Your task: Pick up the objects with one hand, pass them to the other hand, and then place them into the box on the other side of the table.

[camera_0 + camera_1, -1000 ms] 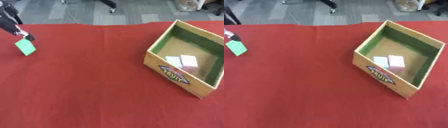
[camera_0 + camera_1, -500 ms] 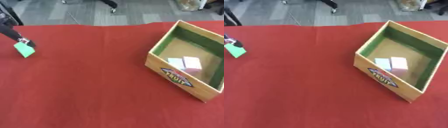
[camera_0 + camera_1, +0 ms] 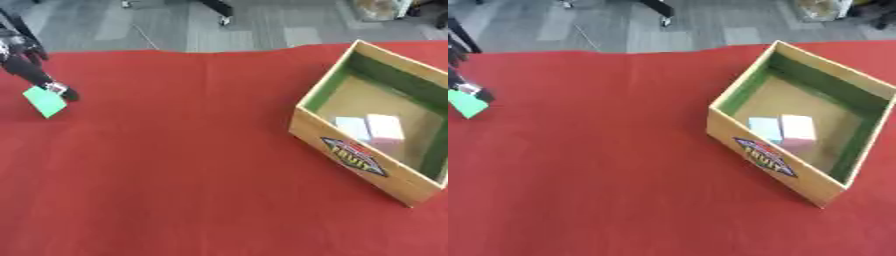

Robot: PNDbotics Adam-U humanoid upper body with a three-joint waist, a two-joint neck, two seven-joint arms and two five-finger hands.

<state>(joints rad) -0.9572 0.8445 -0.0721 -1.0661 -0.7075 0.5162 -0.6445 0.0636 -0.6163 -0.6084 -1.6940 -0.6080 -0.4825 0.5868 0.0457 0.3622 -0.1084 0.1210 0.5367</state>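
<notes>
A flat green object (image 3: 44, 101) lies at the far left on the red table (image 3: 175, 170). My left hand (image 3: 35, 75) comes in from the upper left edge and reaches toward the green object's upper corner with its fingertips (image 3: 59, 90). A wooden box (image 3: 308, 101) with green inner walls stands at the right. Two pale blocks, a bluish block (image 3: 352, 127) and a pinkish block (image 3: 385, 128), lie inside it. My right hand shows in no view.
The red cloth covers the whole table from the left hand to the box. Beyond its far edge lies grey floor (image 3: 175, 22) with chair legs (image 3: 219, 10).
The whole picture has shifted slightly, so the head has moved. The left hand does not yet hold the green object at the far left, now slightly lower and farther left in the picture.
</notes>
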